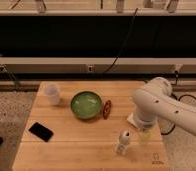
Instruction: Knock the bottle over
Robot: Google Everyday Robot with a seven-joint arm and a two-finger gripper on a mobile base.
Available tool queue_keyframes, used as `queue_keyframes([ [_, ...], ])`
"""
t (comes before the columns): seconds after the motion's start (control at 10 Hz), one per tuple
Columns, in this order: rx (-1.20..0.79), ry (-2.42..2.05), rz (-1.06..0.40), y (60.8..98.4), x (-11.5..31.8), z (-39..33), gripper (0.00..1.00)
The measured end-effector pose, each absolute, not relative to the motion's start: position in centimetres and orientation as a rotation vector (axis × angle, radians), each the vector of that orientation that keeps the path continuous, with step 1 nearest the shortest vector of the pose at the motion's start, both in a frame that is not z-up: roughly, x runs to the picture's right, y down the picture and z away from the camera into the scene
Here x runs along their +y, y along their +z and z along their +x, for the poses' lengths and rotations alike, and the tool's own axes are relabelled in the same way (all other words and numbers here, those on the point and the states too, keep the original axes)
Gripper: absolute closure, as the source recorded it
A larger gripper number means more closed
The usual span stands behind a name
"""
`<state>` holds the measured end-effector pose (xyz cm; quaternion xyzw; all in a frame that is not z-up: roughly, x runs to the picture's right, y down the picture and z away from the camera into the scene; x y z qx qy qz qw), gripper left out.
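The small slim white bottle (pixel 123 142) stands upright near the front edge of the wooden table (pixel 76 145), right of centre. My white arm (pixel 156 107) reaches in from the right and bends down over the table. My gripper (pixel 145 135) hangs at the arm's lower end, just right of the bottle and about level with its top. A small gap shows between them.
A green bowl (pixel 87 105) sits mid-table with a small red object (pixel 107 108) at its right. A translucent white cup (pixel 52 93) stands at the back left. A black phone (pixel 41 131) lies front left. A flat white block (pixel 131 120) is partly hidden behind my arm.
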<state>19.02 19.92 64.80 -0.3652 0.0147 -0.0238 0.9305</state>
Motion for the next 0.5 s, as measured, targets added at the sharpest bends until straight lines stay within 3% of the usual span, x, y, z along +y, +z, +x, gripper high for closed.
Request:
queue_keyframes([
  [0.2,0.021,-0.077,-0.755,64.8,20.3,16.6,0.44],
  [0.4,0.007,-0.107,-0.763,64.8,20.8,14.7,0.33],
  [0.5,0.005,-0.112,-0.764,64.8,20.9,14.5,0.35],
])
